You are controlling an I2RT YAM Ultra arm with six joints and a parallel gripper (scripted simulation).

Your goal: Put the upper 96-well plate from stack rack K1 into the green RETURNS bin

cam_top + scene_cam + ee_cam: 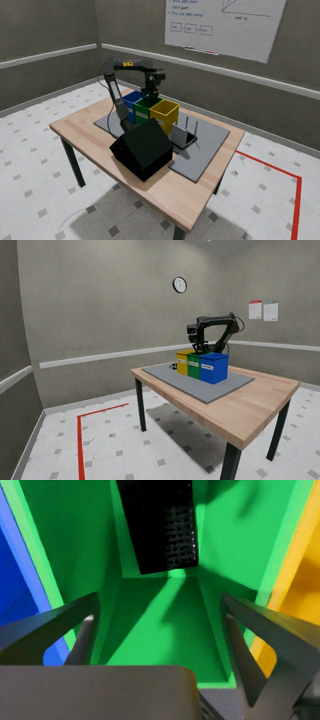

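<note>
The green RETURNS bin (143,107) stands upright between the blue bin (131,103) and the yellow bin (165,112). My gripper (151,97) hangs over the green bin's mouth, open and empty. In the wrist view the gripper (160,625) looks straight down into the green bin (165,580), where a black 96-well plate (160,525) lies flat on the bottom, clear of the fingers. The rack K1 (184,135) stands to the right of the yellow bin, with a dark plate low in it (189,139). The green bin also shows in the exterior view (193,365).
A large black box (142,149) stands on the table in front of the bins and hides the arm's base. The grey mat (199,152) lies under bins and rack. K1's two thin posts (191,126) rise above the rack.
</note>
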